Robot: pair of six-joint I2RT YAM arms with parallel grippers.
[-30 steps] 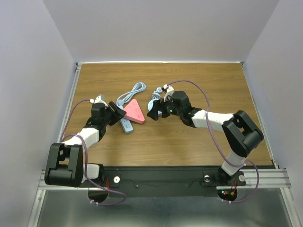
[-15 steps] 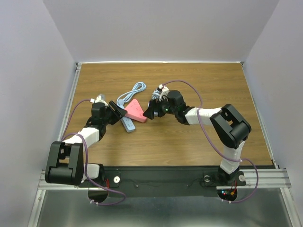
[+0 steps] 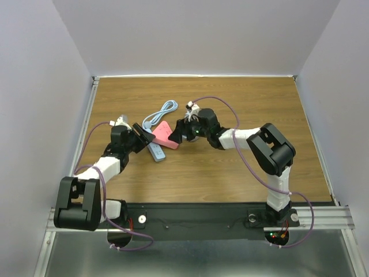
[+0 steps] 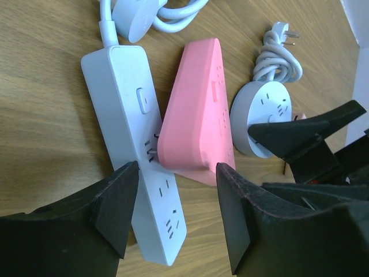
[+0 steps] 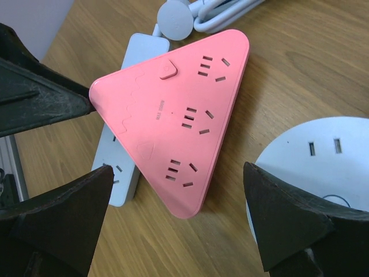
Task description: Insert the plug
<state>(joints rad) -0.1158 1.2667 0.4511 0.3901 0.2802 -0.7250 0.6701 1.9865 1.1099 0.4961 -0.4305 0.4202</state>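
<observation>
Your left gripper (image 4: 176, 190) and right gripper (image 5: 177, 179) gape empty; the pink plug block (image 5: 173, 124) lies between the 2.

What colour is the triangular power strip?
The triangular power strip is pink; the right wrist view shows it best.

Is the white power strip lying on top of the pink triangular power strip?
No, in the right wrist view the pink triangular power strip overlaps the white power strip, hiding its middle section.
</observation>
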